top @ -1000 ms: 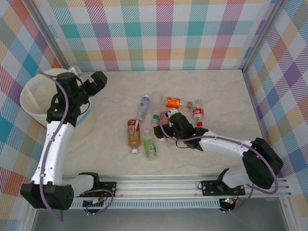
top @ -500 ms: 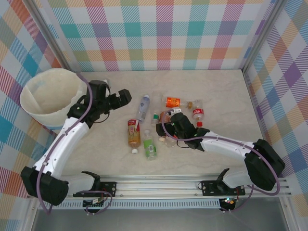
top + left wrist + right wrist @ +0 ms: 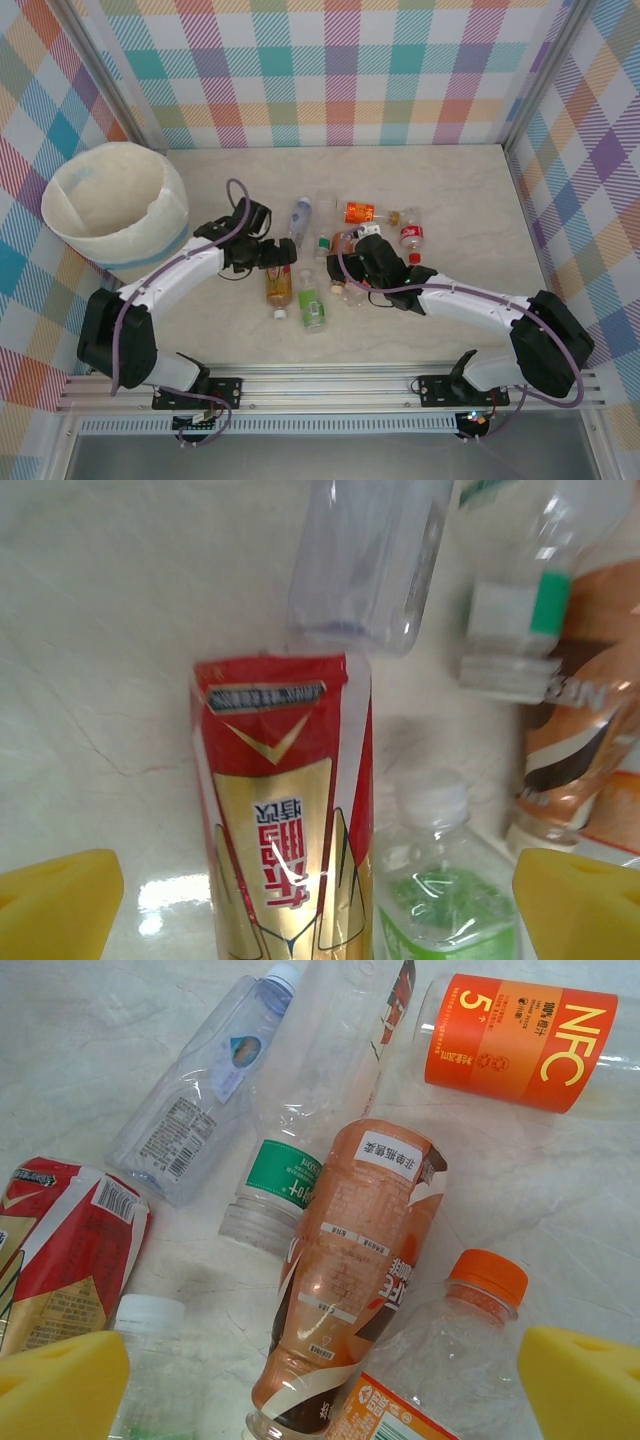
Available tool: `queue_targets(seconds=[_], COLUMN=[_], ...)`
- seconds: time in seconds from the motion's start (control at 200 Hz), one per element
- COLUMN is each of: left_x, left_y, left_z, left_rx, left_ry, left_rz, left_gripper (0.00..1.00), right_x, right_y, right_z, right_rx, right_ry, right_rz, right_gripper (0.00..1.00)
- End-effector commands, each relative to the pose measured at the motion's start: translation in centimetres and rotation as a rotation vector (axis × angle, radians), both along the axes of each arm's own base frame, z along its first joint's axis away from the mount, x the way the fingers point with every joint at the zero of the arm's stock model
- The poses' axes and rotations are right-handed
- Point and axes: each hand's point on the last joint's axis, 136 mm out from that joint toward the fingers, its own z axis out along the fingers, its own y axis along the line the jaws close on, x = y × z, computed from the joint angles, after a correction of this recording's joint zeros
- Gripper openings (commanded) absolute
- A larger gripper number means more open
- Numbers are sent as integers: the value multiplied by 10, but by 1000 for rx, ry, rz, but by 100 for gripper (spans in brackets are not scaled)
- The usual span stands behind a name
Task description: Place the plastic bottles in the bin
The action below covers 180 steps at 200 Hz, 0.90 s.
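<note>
1. Tabletop [image 3: 450, 200]: pale marbled surface beneath both pairs of jaws.
2. Bin [image 3: 112, 238]: white tub with a blue band, standing well apart from the left jaws, off to their left.
3. Left jaws: spread wide and empty. The yellow pads [image 3: 55, 905] straddle the red-and-gold bottle [image 3: 285, 820], and the green-labelled bottle [image 3: 440, 900] lies just beside it.
4. Right jaws: spread wide and empty. The brown-labelled bottle [image 3: 350, 1270] and the orange-capped bottle [image 3: 450, 1350] lie between the pads [image 3: 585, 1380].
5. Plastic bottles [image 3: 312, 305]: all lying on the tabletop, clustered under and around both jaws. The orange NFC bottle [image 3: 520, 1040] lies beyond the right jaws.
</note>
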Motion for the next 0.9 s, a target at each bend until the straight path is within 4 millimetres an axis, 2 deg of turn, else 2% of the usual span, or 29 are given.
queue_targets(seconds=[0.0, 0.065, 0.205, 0.37, 0.58, 0.72, 0.895], left_x=[-6, -8, -4, 4, 12, 13, 13], left_y=[7, 7, -11, -7, -1, -3, -4], left_z=[-20, -32, -53, -73, -93, -98, -89], left_rx=[124, 137, 62, 120, 191, 189, 173], left_ry=[18, 37, 41, 54, 61, 76, 52], left_rz=[-38, -35, -60, -51, -56, -66, -63], left_gripper=[100, 100, 100, 97, 85, 75, 61], right_x=[-3, -2, -1, -1, -2, -2, 0], right_y=[-5, -6, -5, -6, -11, -12, -12], right_z=[1, 1, 2, 2, -3, -3, 0], right_rx=[-4, -5, -10, -12, -22, -21, -18], right_ry=[-3, -5, -11, -8, -1, -2, -12], right_rz=[-16, -18, -18, -18, -45, -51, -56], right_gripper=[100, 100, 100, 100, 100, 100, 100])
